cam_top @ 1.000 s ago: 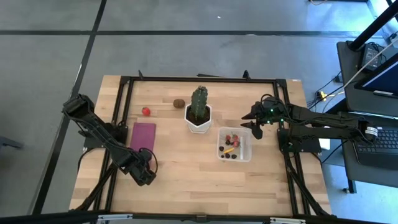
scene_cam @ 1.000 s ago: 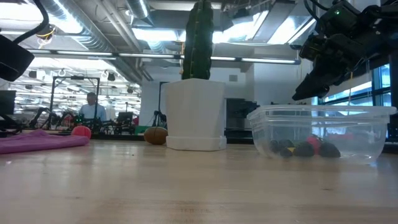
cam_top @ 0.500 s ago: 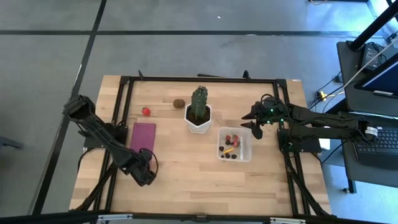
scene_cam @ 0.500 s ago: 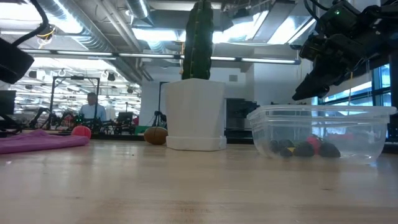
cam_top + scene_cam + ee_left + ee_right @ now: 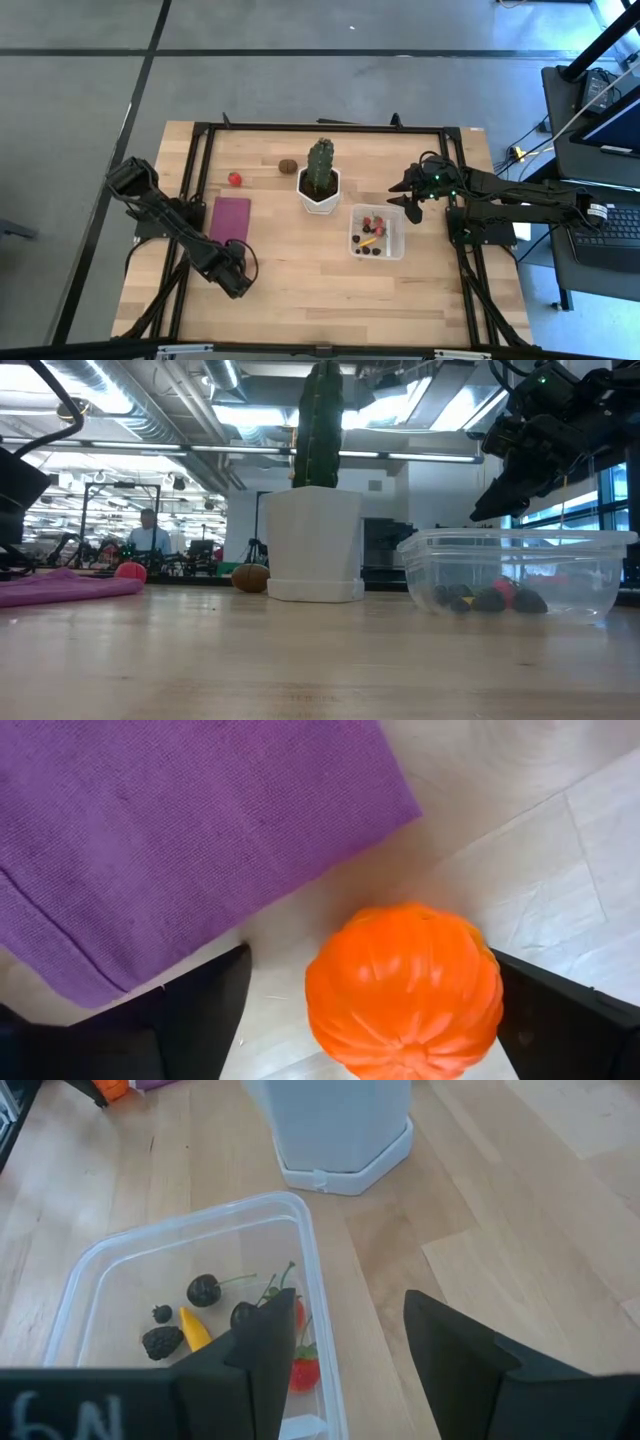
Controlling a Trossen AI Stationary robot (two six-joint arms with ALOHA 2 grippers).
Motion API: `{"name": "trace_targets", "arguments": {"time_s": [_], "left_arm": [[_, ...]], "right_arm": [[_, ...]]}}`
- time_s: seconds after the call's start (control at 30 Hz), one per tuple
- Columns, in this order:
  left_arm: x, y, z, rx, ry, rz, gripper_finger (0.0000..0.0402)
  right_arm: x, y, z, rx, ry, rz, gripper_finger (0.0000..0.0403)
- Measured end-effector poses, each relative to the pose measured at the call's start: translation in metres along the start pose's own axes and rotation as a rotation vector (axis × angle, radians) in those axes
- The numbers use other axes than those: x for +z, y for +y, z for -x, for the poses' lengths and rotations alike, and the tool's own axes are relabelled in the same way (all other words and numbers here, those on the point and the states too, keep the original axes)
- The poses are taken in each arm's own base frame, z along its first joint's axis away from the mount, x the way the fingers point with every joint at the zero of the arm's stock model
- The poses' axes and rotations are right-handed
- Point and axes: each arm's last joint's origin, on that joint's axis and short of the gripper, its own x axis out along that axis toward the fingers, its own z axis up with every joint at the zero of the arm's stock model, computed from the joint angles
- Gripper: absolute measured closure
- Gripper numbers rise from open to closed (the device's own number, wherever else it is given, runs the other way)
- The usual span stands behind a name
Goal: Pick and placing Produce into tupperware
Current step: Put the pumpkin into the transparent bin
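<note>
An orange pumpkin-like piece of produce (image 5: pixel 403 988) lies on the table beside the purple mat's (image 5: pixel 190 840) near corner. My left gripper (image 5: pixel 232 275) points down over it, open, one finger on each side. The clear tupperware (image 5: pixel 376 232) at centre right holds several pieces: dark berries (image 5: pixel 204 1289), red ones, a yellow-orange one. My right gripper (image 5: pixel 350 1370) hovers open over the tupperware's far right edge (image 5: pixel 490 510), nothing between its fingers. A red piece (image 5: pixel 234 179) and a brown kiwi-like oval (image 5: pixel 288 166) lie at the far left. My left gripper has one finger (image 5: pixel 560 1020) right at the orange piece's side (image 5: pixel 488 982); whether it touches I cannot tell. The other finger (image 5: pixel 200 1010) stands clear of it. The fingers come from above, and the piece rests on the table.
A green cactus in a white pot (image 5: pixel 320 180) stands just beyond the tupperware's far left corner. The purple mat (image 5: pixel 230 217) lies flat at the left. A black frame (image 5: pixel 320 128) runs round the table's working area. A person shows far off in the room (image 5: pixel 148 532).
My left arm has dipped a little toward the table over the orange piece. The right arm and the produce have kept still.
</note>
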Motion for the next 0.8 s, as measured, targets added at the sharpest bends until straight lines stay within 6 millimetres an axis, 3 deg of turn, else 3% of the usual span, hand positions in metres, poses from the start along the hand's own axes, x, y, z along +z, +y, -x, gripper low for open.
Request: {"name": "trace_targets", "arguments": {"time_s": [0.5,0.67,0.8], "left_arm": [[0.004,-0.002,0.0,-0.002,0.008,0.009,0.0132],[0.005,-0.012,0.007,-0.039,0.002,-0.041,0.0166],[0.011,-0.026,0.019,-0.112,-0.002,-0.102,0.0166]], "right_arm": [[0.0,0.0,0.0,0.0,0.0,0.003,0.0215],[0.0,0.0,0.0,0.0,0.0,0.003,0.0215],[0.0,0.0,0.0,0.0,-0.001,0.003,0.0215]]}}
